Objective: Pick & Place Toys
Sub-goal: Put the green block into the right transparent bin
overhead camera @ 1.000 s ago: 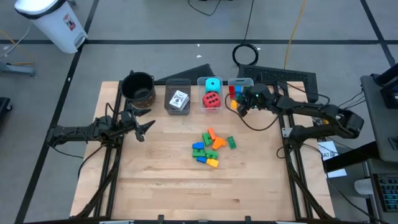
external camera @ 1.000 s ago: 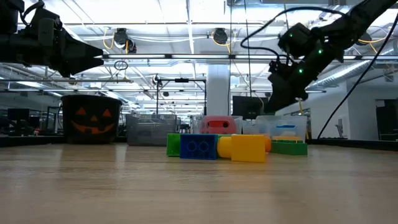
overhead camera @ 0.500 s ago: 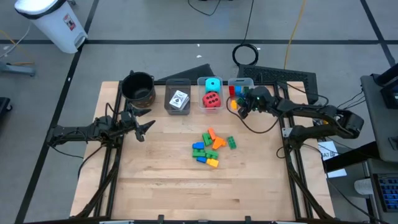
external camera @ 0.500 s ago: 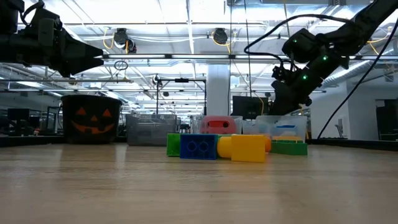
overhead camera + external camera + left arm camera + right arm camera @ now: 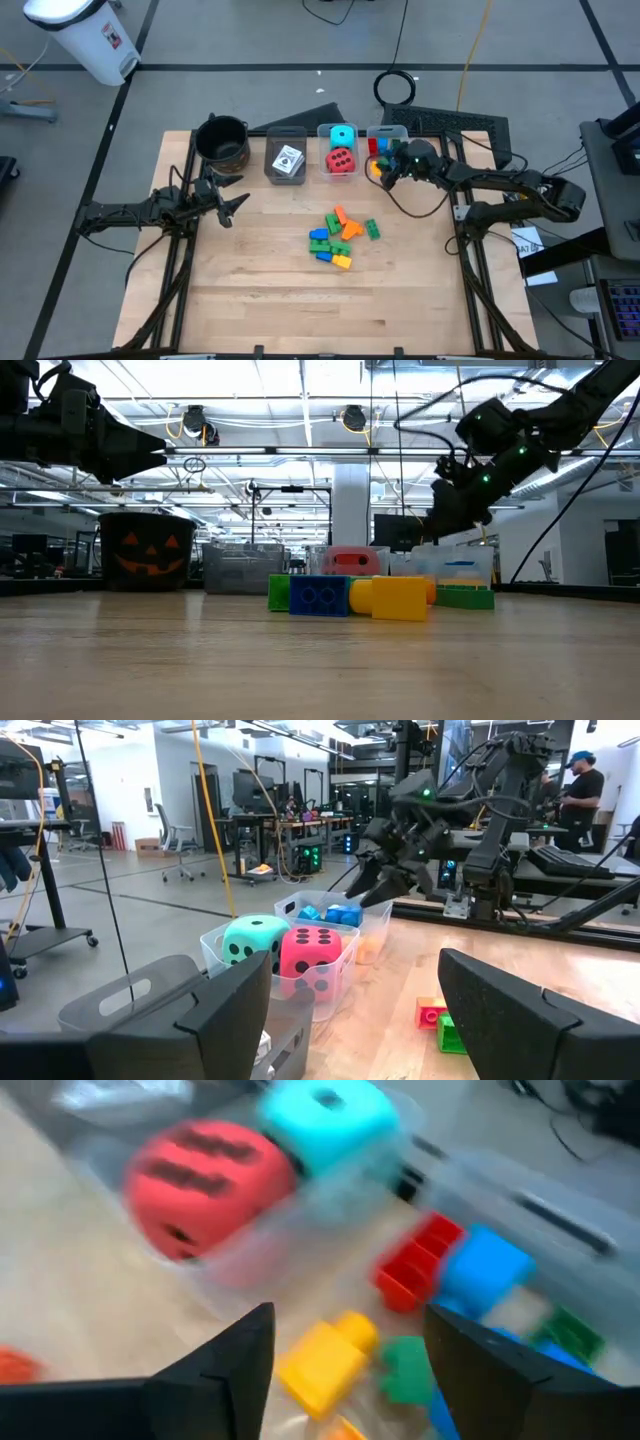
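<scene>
The right gripper (image 5: 385,168), fingers apart and empty, hangs above the brick bin (image 5: 384,135), over a yellow brick (image 5: 325,1362) lying flat. The left gripper (image 5: 232,203) waits open near the black pot (image 5: 222,140).

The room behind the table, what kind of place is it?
Probably a robotics lab or workshop: office chair, workbenches with monitors, another person at a desk, and ceiling strip lights.

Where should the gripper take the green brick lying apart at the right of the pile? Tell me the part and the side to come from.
Take the green brick across its long flat sides, coming straight down from above. It lies flat on the table, a little apart from the pile, so both fingers should find room; the right gripper, now at the brick bin, looks nearest.
</scene>
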Available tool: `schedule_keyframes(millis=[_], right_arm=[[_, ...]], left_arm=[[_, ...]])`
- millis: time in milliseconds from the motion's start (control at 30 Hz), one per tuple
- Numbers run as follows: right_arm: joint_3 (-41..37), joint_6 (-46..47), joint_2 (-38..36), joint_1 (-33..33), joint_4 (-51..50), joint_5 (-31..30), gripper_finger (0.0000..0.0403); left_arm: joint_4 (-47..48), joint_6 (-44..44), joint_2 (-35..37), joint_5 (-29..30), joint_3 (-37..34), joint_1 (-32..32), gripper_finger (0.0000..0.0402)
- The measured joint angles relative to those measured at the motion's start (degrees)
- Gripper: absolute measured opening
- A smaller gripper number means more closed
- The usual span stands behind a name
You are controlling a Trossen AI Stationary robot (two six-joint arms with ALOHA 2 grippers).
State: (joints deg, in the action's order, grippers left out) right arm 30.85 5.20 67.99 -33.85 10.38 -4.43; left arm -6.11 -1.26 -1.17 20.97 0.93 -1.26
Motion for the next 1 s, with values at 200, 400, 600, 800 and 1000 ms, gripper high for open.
schedule_keyframes(millis=[200,400,600,800,1000], right_arm=[[0.00,0.14,-0.13,9.68,8.77,6.58,0.0243],[0.00,-1.34,0.05,24.52,9.12,9.23,0.0238],[0.00,0.37,3.76,34.93,-0.33,8.77,0.0222],[0.00,1.64,8.12,39.07,-7.84,4.48,0.0202],[0.15,4.01,8.37,39.30,-12.36,4.25,0.0190]], left_arm=[[-0.02,0.00,0.00,0.00,0.00,0.00,0.0292],[0.01,0.00,-0.02,0.00,0.00,0.00,0.0292],[-0.03,0.00,-0.02,-0.02,0.00,0.00,0.0292],[0.02,0.00,-0.02,-0.01,0.00,0.01,0.0292],[0.00,0.00,-0.01,-0.01,0.00,0.00,0.0292]])
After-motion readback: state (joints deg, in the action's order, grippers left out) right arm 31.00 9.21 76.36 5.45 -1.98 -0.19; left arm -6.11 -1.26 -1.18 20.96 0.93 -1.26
